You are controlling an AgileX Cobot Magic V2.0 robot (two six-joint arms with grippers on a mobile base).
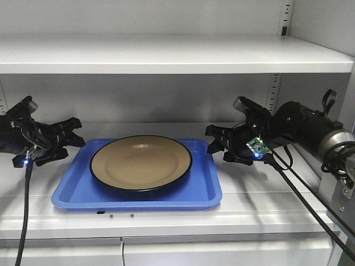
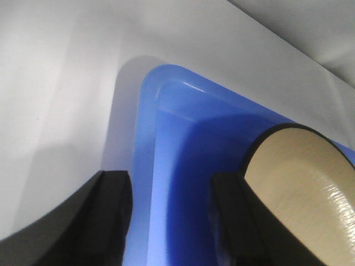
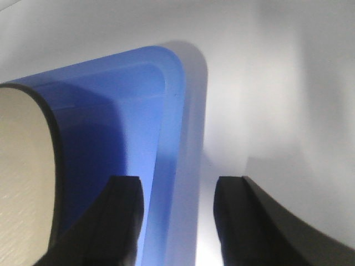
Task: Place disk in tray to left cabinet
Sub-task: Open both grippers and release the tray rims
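Tray [image 1: 72,194] position was flat on the lower shelf [image 1: 277,205] of the left cabinet [image 1: 166,52], near the shelf's front edge and roughly centred between the two arms. The disk [image 1: 141,162] lay flat inside the tray, occupying most of its floor and set slightly toward the tray's rear edge. The left gripper [image 1: 71,136] stood at the tray's left edge, close to the rear left corner; the left wrist view showed its jaws parted, with one finger [image 2: 111,216] over the bare shelf and the other over the tray floor beside the disk rim, so that the raised tray edge ran through the gap. The right gripper [image 1: 215,141] stood likewise at the tray's right edge near the rear right corner, jaws parted, one finger [image 3: 125,219] over the tray floor and the other over the shelf, the tray edge between them. Neither gripper had closed on the tray, and whether any finger touched it could not be determined. An upper shelf [image 1: 166,61] spanned the cabinet above both arms.
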